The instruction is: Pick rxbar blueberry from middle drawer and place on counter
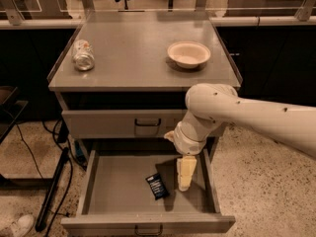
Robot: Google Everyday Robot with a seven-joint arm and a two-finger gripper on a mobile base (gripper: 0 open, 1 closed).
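Progress: middle drawer [118,191] open; gripper [185,180] hangs just right of rxbar blueberry [157,185] at lower centre, empty, opening I cannot tell; grasp and counter [133,53] placing left.

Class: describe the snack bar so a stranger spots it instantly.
Look in the grey cabinet's open middle drawer. The rxbar blueberry lies on its floor, just left of the cream end effector hanging over it. It is the only flat, dark, white-printed packet there.

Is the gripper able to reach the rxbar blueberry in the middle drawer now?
Probably yes. The middle drawer is pulled open, and the gripper hangs low over it beside the rxbar blueberry, with nothing between them.
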